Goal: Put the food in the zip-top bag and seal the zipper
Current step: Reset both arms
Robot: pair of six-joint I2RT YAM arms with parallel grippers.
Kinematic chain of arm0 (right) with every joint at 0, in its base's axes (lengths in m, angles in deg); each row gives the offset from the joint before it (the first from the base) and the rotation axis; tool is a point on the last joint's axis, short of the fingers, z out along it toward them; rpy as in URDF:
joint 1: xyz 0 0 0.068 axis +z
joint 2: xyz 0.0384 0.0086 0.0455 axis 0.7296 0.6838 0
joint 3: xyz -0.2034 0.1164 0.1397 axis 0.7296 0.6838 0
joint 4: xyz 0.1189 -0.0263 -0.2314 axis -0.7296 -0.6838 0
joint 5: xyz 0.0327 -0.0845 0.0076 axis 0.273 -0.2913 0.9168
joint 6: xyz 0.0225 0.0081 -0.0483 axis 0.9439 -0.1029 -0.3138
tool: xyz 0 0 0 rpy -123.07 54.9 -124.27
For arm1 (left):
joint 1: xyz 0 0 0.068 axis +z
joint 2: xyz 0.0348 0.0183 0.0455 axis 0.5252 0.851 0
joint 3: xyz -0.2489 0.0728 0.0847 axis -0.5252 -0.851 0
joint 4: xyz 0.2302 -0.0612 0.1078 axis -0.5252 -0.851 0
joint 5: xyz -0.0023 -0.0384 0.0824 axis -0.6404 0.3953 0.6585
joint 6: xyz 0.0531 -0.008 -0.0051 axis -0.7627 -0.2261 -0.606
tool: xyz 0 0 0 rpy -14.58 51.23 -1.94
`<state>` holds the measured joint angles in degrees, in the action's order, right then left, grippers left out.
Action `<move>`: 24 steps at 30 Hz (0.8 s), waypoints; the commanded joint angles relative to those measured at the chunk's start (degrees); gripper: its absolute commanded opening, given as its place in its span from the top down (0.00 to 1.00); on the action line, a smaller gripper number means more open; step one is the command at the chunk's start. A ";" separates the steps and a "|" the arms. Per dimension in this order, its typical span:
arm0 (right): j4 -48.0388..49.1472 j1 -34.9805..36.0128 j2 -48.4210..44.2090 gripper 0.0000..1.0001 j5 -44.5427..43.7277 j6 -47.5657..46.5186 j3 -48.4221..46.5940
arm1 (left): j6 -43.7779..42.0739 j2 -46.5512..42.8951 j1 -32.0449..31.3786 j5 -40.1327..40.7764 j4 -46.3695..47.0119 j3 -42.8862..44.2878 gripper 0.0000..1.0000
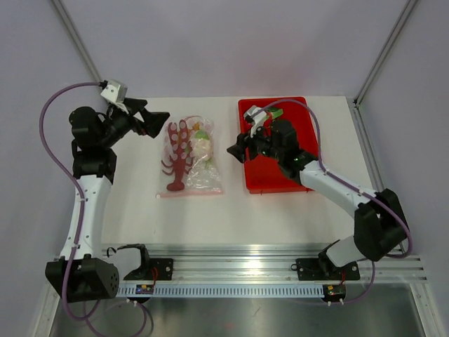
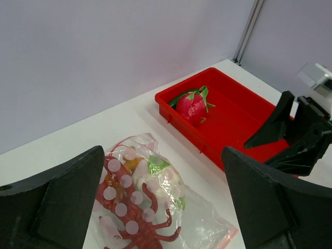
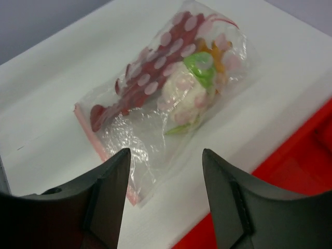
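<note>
Pale lilac walls around a white tabletop.

From above: zip-top bag flat on the tabletop left of centre, between the two arms and touched by neither. Food along most of its length, zipper along the near edge. Just right of it, a red tray under the right arm. Off the bag's far left corner, the left hand, fingers spread wide, empty. Over the tray's left rim, the right hand, fingers parted, empty.

Left wrist view: dark fingers wide apart at either side, nothing between, bag below. Inside the clear plastic, a dark-red branching piece with pale round spots, a white lumpy piece, some green and orange. Pink dragon fruit in the tray's far corner.

Right wrist view: fingers apart above the tabletop, bag beyond them, pink strip nearest. Strip pressed fully closed or not: cannot tell.
</note>
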<state>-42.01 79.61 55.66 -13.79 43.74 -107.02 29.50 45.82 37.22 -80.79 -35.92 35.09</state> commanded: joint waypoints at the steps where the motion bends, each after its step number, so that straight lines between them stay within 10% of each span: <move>1: -12.91 -0.32 -7.71 0.34 -13.90 4.08 -6.49 | 4.34 -3.53 -1.14 6.42 -1.19 1.82 0.01; 6: -29.15 -0.41 -11.14 0.22 -27.18 10.16 -11.88 | 5.58 -6.08 -4.57 17.77 -9.35 0.05 0.01; 8: -30.12 -0.32 -15.08 0.02 -32.12 11.57 -9.17 | 7.07 -6.09 -5.19 20.33 -12.86 -0.48 0.01; 24: -49.02 -0.32 -28.81 0.01 -61.14 30.39 3.40 | 15.07 -8.90 -16.97 40.47 -17.10 -14.80 0.01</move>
<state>-87.28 79.37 27.77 -68.87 70.06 -106.48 44.17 39.00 20.37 -46.21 -55.98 21.37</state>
